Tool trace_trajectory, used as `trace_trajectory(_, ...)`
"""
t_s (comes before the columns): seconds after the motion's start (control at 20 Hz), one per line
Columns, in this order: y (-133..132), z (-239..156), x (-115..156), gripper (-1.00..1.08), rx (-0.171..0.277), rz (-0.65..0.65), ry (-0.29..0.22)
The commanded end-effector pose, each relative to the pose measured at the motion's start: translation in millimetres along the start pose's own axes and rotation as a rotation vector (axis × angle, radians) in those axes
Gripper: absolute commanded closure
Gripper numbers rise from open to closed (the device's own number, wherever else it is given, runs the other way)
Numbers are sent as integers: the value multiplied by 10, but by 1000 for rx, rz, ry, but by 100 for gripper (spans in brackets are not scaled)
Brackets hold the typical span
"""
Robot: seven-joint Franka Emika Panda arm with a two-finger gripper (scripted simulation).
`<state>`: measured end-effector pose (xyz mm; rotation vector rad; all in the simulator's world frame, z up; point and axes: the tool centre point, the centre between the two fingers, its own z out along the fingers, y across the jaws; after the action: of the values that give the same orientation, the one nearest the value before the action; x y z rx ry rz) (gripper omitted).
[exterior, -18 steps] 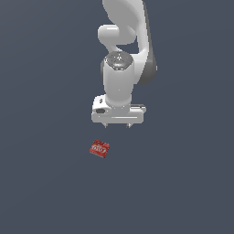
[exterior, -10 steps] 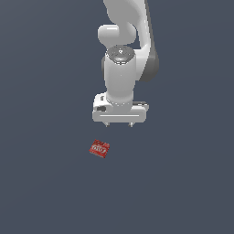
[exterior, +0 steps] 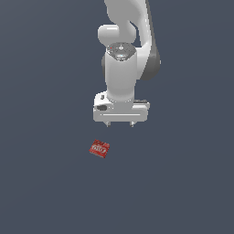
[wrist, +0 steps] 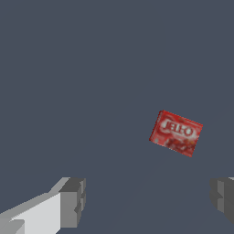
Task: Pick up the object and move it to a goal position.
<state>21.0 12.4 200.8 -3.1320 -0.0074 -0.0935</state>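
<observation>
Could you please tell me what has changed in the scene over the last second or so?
The white gripper has moved slightly toward the exterior view's right, a little away from the small flat red box with white lettering. It has not taken hold of anything; its jaws are spread apart and empty in the wrist view. The box lies where it was on the dark grey surface, at the same angle.

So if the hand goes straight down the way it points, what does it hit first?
Probably bare floor. The hand points down with fingers apart, and the red box lies off to the exterior view's left, outside the fingers' line, though depth is unclear.
</observation>
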Motion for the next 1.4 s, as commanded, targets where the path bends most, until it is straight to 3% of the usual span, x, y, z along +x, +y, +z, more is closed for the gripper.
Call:
trace_trajectory(0.0, 14, 17, 5, -92, -1, -16, -1)
trace_trajectory(0.5, 144, 181, 48, -92, -9, -163, -11)
trace_trajectory(1.35, 508, 648, 130, -92, -11, -577, -39)
